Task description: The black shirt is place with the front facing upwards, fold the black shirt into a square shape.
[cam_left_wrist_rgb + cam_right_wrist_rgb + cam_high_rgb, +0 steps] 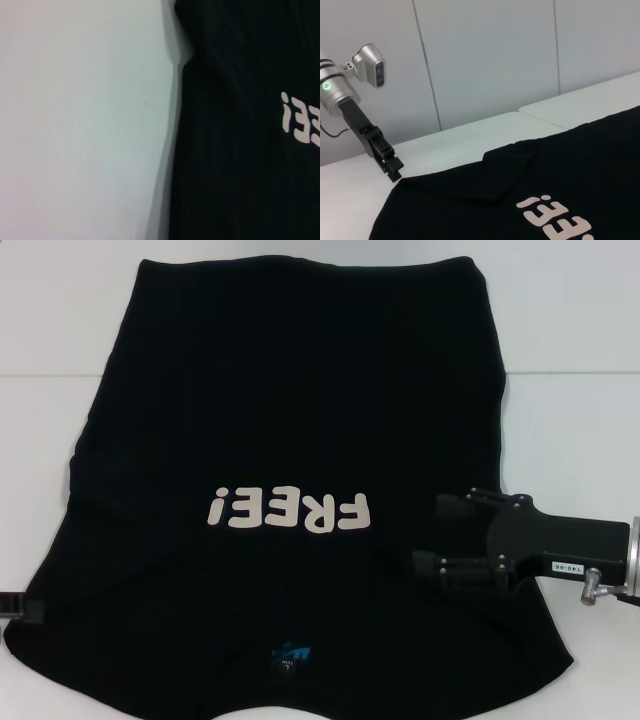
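The black shirt [300, 420] lies flat on the white table [580, 430], front up. Its pale "FREE!" lettering [290, 510] sits mid-chest, and the small blue neck label [290, 655] is at the near edge. My right gripper [440, 533] reaches in from the right, low over the shirt's right side beside the lettering, jaws apart and empty. My left gripper [12, 606] barely shows at the left edge by the shirt's near left corner. In the right wrist view the left gripper [392, 170] hovers just over that corner of the shirt [545, 175]. The left wrist view shows the shirt's edge [240, 150].
The white table [85, 125] runs bare to the left and right of the shirt, with a seam line [570, 373] across it at the back. A pale panelled wall [485, 60] stands beyond the table's left side.
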